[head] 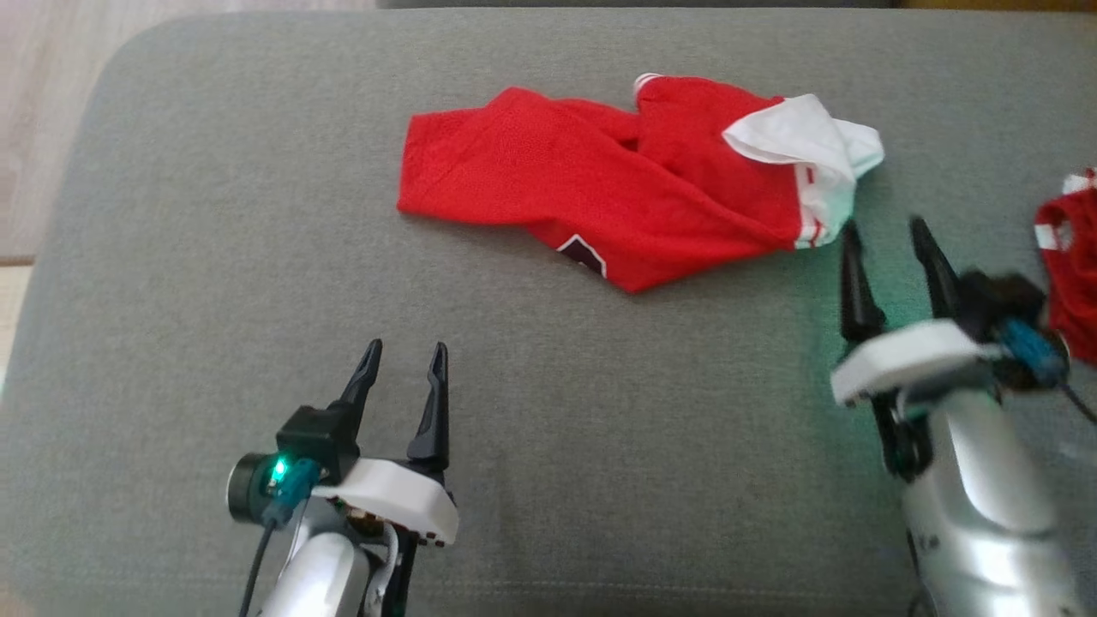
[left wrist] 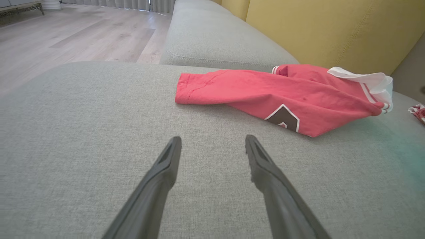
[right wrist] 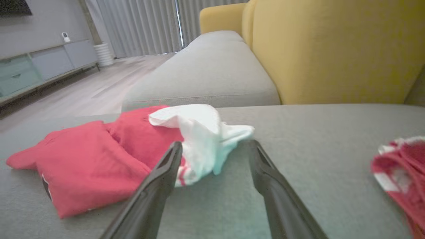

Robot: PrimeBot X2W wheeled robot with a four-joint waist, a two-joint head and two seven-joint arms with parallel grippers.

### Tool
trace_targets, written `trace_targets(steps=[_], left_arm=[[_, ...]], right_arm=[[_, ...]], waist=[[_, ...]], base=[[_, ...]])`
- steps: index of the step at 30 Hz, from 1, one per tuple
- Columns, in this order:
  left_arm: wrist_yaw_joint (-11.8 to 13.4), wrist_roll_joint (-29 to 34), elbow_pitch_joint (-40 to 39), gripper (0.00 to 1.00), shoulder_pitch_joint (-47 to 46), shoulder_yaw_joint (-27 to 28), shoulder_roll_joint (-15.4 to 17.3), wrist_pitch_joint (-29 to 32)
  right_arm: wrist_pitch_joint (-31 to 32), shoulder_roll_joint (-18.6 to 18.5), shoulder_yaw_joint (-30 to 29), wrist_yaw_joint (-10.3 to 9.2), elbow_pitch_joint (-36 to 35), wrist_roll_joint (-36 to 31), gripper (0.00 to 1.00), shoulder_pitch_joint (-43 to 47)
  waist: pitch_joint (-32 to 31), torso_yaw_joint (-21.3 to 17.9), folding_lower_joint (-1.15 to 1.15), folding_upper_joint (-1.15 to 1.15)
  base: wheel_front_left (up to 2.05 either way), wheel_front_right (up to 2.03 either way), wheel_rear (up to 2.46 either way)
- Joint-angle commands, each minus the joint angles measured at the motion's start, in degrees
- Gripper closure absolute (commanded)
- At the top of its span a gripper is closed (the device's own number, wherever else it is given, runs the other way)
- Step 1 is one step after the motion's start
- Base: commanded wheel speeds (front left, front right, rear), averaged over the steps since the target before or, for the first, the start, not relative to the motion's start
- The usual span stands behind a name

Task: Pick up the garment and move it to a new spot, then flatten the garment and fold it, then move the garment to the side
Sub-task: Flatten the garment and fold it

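Red fabric with white trim makes up the garment [head: 600, 188], a jersey that is laid crumpled on the grey sofa cushion [head: 214, 257]. It is placed toward the far edge of the cushion, from about the middle to the right. Its white sleeve part [head: 797, 137] is turned up at the right end. A dark emblem [head: 583, 254] with a white outline is seen at the edge of the garment nearest to the robot.

The left gripper [head: 407, 345] is held above the cushion close to the near edge, left of the middle and well apart from the garment. Its two fingers are spread and nothing is between them.

The right gripper [head: 884, 225] is positioned just beside the white end of the garment. Its fingers are also spread apart, with nothing held. Whether the garment is touched by the left finger cannot be told.

A second red and white piece of clothing [head: 1071, 266] is seen at the right edge of the cushion. A yellow backrest [right wrist: 332, 49] is seen behind the cushion, and a wooden floor [left wrist: 66, 33] beyond its left edge.
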Motion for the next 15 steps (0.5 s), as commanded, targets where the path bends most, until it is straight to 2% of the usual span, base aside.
trace_targets(steps=[1,10,15], left_arm=[[-0.15,-0.14,-1.73,0.0,-0.79,1.1,0.33,-0.29],[0.44,-1.37,-2.14,0.0,-1.02,-0.11,0.33,-0.29],[0.71,-1.75,-2.38,0.0,-0.95,-0.27,0.33,-0.29]], right_arm=[[1.63,0.42,2.8,0.37,-1.48,-2.43,0.0,-4.72],[10.48,-4.29,5.86,0.37,4.74,-14.36,0.0,-14.35],[13.66,-6.44,6.96,0.37,7.89,-17.5,0.0,-16.08]], waist=[[0.22,1.24,0.0,0.0],[1.81,6.25,0.0,0.0],[2.47,7.68,0.0,0.0]], base=[[0.0,0.0,0.0],[0.0,0.0,0.0],[0.0,0.0,0.0]])
